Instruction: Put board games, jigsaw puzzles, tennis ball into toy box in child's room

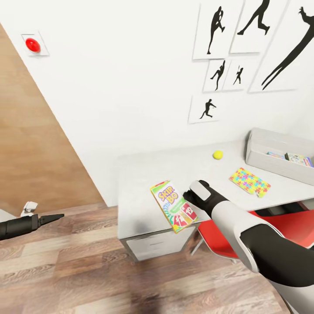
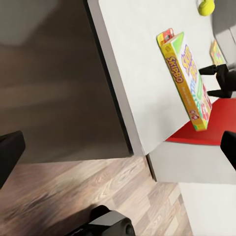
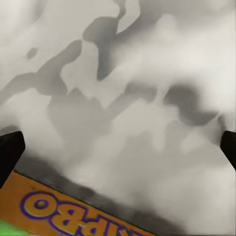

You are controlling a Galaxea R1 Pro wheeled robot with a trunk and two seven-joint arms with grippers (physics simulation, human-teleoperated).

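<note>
The left end effector (image 1: 59, 216) hangs out over the wooden floor (image 1: 65, 270), well apart from the surface (image 1: 139, 174); its fingers look pressed to a point in the head view, yet its own wrist view shows them spread at the picture's edges, so I cannot tell its state.

The Skip-Bo game box (image 1: 173, 206) lies flat near the surface's front edge, one corner jutting past it. It looks like light, stiff cardboard with a slick printed cover, likely best pinched across a thin edge or the overhanging corner.

The right end effector (image 2: 212, 81) sits just beside the box's long side, fingers spread and empty.

Farther right lie the tennis ball (image 1: 218, 154), a jigsaw puzzle (image 1: 249, 182) and the toy box (image 1: 279, 150).
</note>
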